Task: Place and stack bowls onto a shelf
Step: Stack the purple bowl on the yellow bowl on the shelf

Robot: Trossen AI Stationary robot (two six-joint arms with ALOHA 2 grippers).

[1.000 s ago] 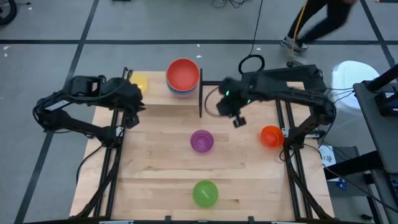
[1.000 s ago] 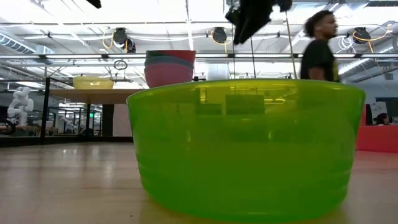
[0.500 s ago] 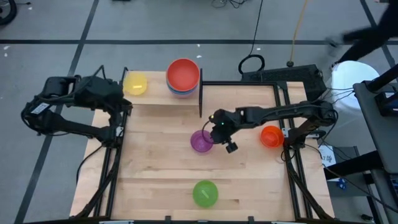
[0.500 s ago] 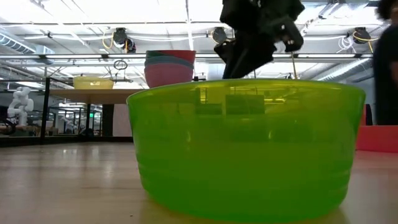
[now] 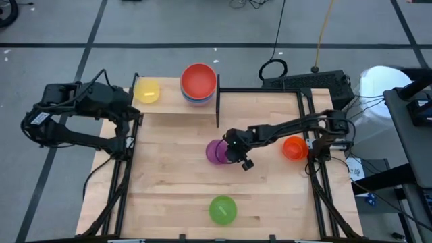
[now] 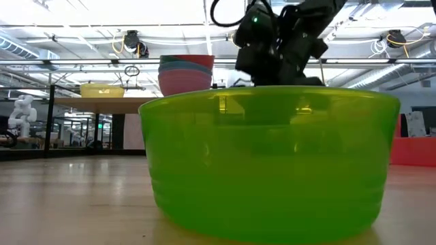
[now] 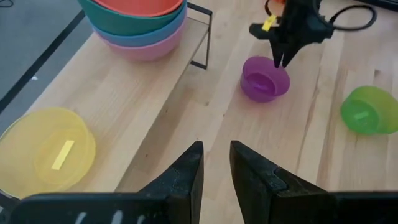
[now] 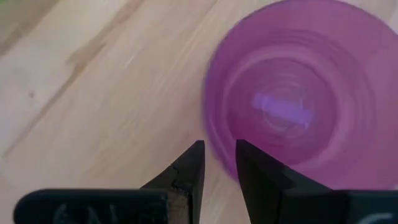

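A purple bowl (image 5: 215, 152) stands upright on the table's middle. My right gripper (image 8: 219, 165) comes at it from above, slanting down; it is open by a narrow gap, and the bowl's right rim (image 8: 214, 146) shows in that gap. The left wrist view shows the fingertips (image 7: 281, 59) at that rim. On the shelf (image 5: 169, 111) at the far left stand a yellow bowl (image 5: 146, 90) and a stack of bowls with a red one on top (image 5: 198, 81). My left gripper (image 7: 216, 155) waits open and holds nothing, by the shelf's left end.
An orange bowl (image 5: 293, 147) stands near the table's right edge, and a green bowl (image 5: 222, 209) near the front edge; the green bowl fills the low view (image 6: 269, 160). The shelf's black post (image 5: 217, 108) rises just behind the purple bowl.
My right gripper has come down from beside the shelf's right end, toward the table's near and left side, onto the purple bowl's rim, tipping steeper. My left gripper has drawn back a little toward the table's left edge. No bowl has moved.
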